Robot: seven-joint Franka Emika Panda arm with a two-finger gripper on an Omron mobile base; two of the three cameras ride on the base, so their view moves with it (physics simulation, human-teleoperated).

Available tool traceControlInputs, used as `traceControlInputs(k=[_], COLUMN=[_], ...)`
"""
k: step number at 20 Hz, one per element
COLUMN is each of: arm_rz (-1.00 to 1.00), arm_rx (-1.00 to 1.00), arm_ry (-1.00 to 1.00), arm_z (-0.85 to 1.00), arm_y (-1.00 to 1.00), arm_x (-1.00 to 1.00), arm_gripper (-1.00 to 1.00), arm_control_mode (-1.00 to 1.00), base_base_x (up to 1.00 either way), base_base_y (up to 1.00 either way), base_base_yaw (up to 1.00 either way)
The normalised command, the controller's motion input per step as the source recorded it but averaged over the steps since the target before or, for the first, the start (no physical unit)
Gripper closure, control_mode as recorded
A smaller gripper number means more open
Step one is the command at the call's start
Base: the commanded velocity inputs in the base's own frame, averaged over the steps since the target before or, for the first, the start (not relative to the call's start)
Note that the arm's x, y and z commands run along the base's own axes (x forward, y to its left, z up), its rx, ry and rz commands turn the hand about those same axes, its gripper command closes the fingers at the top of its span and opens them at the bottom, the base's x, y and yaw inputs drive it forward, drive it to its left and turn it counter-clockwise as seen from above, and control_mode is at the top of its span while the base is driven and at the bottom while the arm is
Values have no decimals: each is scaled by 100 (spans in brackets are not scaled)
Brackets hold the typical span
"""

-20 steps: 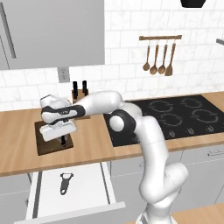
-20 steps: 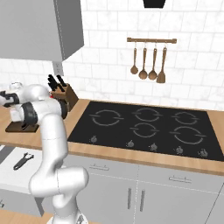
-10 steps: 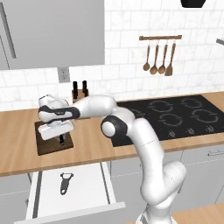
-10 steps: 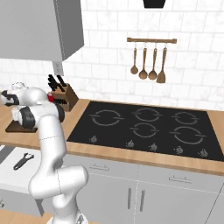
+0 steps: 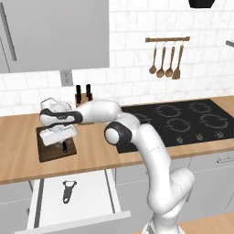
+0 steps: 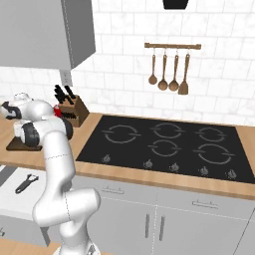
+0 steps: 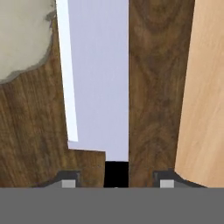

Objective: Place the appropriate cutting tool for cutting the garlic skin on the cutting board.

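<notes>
The cutting tool, a slim knife with a silver blade (image 7: 98, 78) and a black handle (image 7: 116, 168), lies flat on the dark brown cutting board (image 7: 153, 87). The pale garlic (image 7: 19, 35) rests on the board beside the blade. My gripper (image 7: 117, 183) hovers just over the handle, open, and its fingertips (image 7: 68, 183) stand clear of the handle on both sides. From the left base view, the gripper (image 5: 57, 142) hangs low over the cutting board (image 5: 45, 153) at the counter's left. In the right base view the hand sits at the far left above the board (image 6: 17, 146).
A wooden knife block (image 5: 82, 94) stands behind the board by the wall. A dark peeler (image 5: 68, 189) lies in the open white drawer (image 5: 91, 192) below the counter. The black cooktop (image 5: 183, 121) fills the counter to the right. A red mug (image 6: 58, 112) peeks from behind the arm.
The jaws have gone from shut on the knife handle to open, letting the knife go on the board. The hand has stayed low over the board.
</notes>
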Motion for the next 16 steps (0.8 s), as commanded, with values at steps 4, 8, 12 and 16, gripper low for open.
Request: traceControlInputs(k=[4,8,12,16], arm_rz=[0,0,0,0], arm_rx=[10,7,13,12], arm_ry=[-5,-16,-28,-18], arm_z=[14,17,14,24], arm_y=[-26,-52,-98,-100], arm_x=[-24,-55,-86,-100], arm_gripper=[-100,-100,-100,-100], arm_control_mode=[-100,-100,-100,-100], base_base_x=[0,0,0,0], base_base_y=[0,0,0,0], base_base_yaw=[0,0,0,0])
